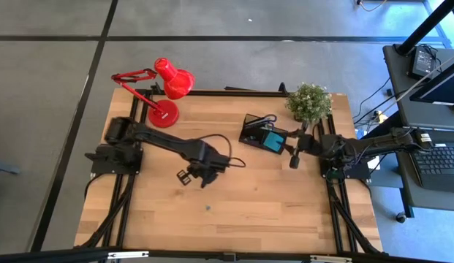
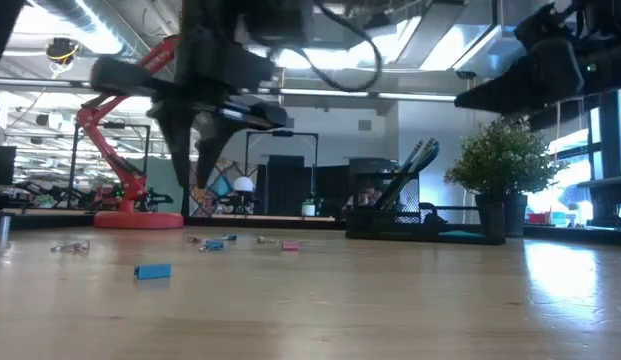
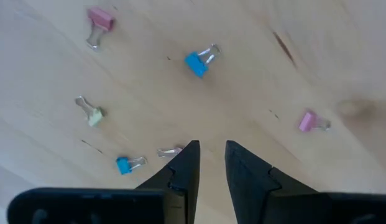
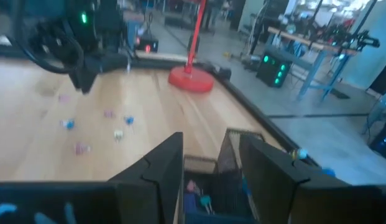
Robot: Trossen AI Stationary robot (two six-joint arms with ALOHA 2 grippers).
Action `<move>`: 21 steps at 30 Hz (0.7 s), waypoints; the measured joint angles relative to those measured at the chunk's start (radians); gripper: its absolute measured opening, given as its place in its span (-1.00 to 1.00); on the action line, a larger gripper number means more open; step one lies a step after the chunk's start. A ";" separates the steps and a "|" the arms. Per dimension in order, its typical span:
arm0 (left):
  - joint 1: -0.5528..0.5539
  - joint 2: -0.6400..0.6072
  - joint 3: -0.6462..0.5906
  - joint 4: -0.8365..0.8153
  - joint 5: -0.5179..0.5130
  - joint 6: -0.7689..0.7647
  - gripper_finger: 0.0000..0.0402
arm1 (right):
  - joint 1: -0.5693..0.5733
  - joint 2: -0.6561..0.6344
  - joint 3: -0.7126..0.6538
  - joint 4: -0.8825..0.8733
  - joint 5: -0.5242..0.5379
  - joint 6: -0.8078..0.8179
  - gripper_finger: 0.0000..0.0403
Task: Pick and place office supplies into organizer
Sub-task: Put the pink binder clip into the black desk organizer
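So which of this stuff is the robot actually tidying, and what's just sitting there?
Job:
- binder clips
- black organizer
- left gripper, above the clips
- right gripper, over the organizer

Just sitting there:
- red desk lamp
- potted plant

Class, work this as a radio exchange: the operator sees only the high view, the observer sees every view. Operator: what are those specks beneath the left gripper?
Observer: Small binder clips, blue, pink and pale yellow, by the left wrist view.
Operator: Is the left gripper holding one?
Observer: No; its jaws stand slightly apart, nothing between them.
Operator: The right gripper waits by the organizer; is the left one touching the table?
Observer: No; the low view shows it hanging clear above the table.
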 joint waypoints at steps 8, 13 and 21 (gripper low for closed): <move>0.000 -0.112 -0.168 0.237 0.000 0.249 -0.65 | 0.000 0.000 0.000 0.029 0.000 -0.001 -0.20; 0.009 -0.106 -0.169 0.263 -0.020 0.350 -0.57 | 0.000 0.000 0.000 0.030 0.000 0.001 -0.20; 0.019 -0.105 -0.169 0.375 -0.060 0.391 -0.27 | 0.000 0.000 0.000 0.030 0.000 0.054 -0.20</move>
